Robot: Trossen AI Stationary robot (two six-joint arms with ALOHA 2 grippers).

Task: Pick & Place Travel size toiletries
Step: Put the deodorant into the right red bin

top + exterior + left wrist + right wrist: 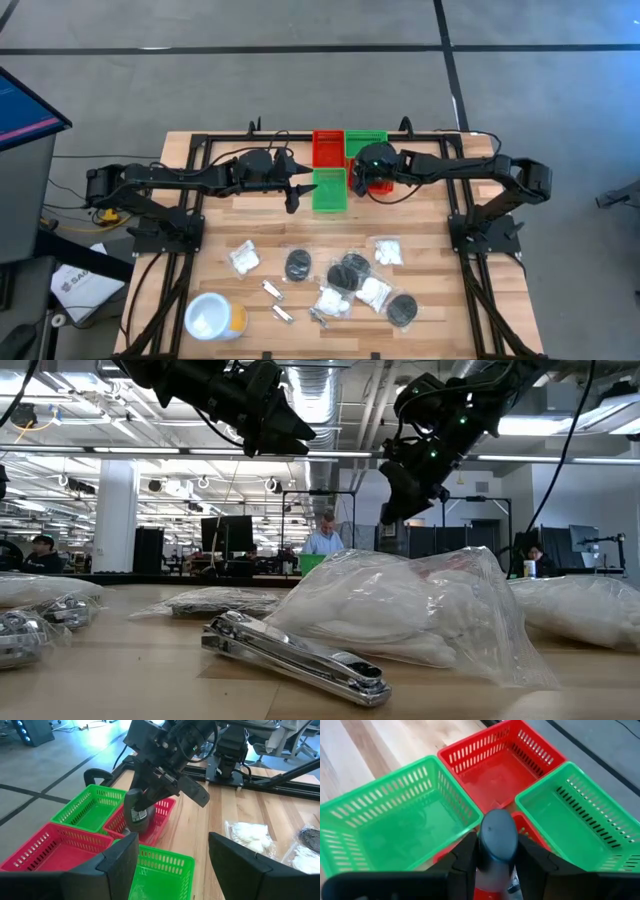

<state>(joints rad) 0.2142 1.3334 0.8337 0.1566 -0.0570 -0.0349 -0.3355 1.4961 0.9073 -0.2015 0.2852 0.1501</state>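
Spanning most of the high view, the wooden tabletop (420,230) carries four bins at its far edge – two red, two green. Right pincer (492,857) hangs above the near red bin (152,817), clamped on the small dark grey bottle (495,840). Left pincer (172,852) w/ fingers apart, empty, over the near green bin (328,190). Remaining toiletries lie towards the near edge: white packets (372,292), black discs (298,265), silver nail clippers (272,291) – beside a white tub (210,315).
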